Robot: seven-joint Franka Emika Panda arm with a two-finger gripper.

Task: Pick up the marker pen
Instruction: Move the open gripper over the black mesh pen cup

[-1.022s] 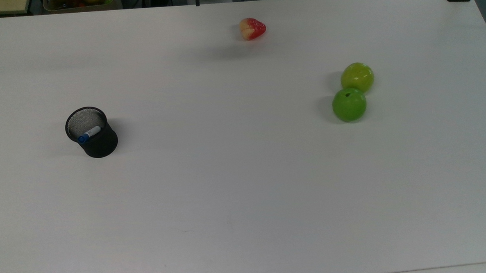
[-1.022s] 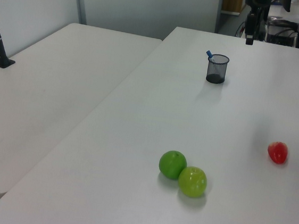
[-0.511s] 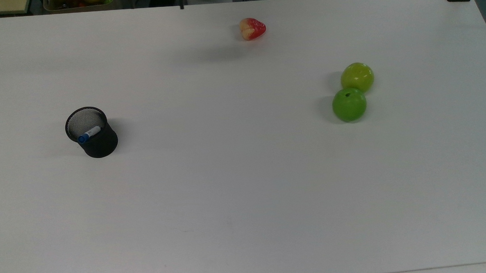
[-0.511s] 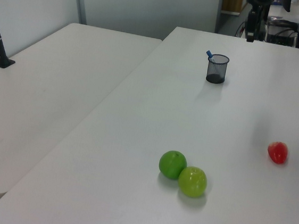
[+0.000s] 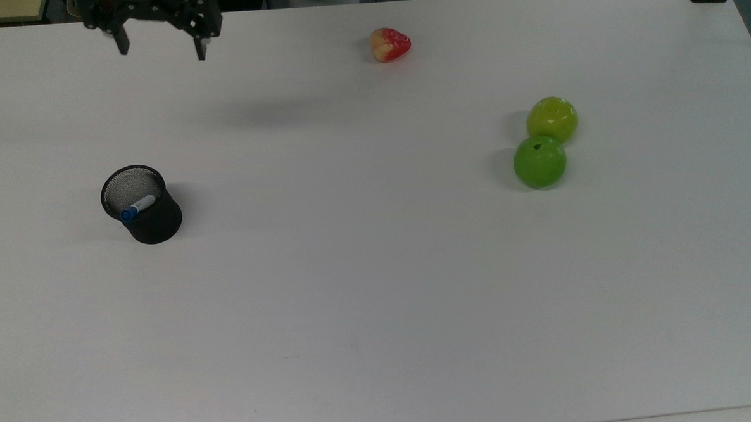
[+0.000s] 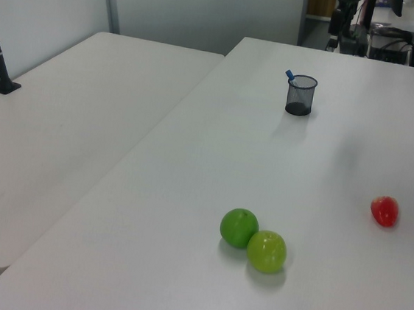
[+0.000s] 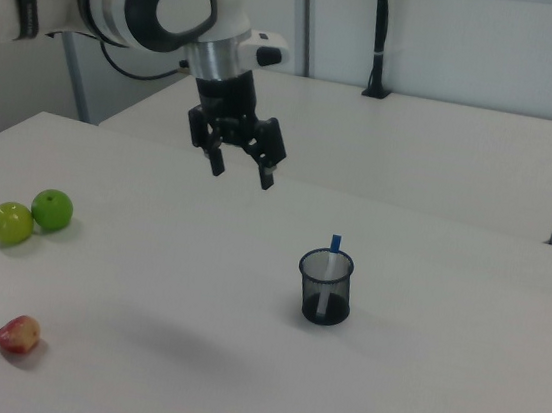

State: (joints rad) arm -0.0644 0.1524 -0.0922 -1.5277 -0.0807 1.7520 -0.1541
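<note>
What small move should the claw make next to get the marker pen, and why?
Probably travel sideways until it is over the black mesh cup, staying high. The claw is open and holds nothing, up in the air and well off to the right view's left of the cup. The marker pen leans inside the cup, its blue end above the rim.

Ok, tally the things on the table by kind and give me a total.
Green apples: 2
Red fruit: 1
Mesh cup: 1
Marker: 1, standing in the cup
Total: 5
</note>
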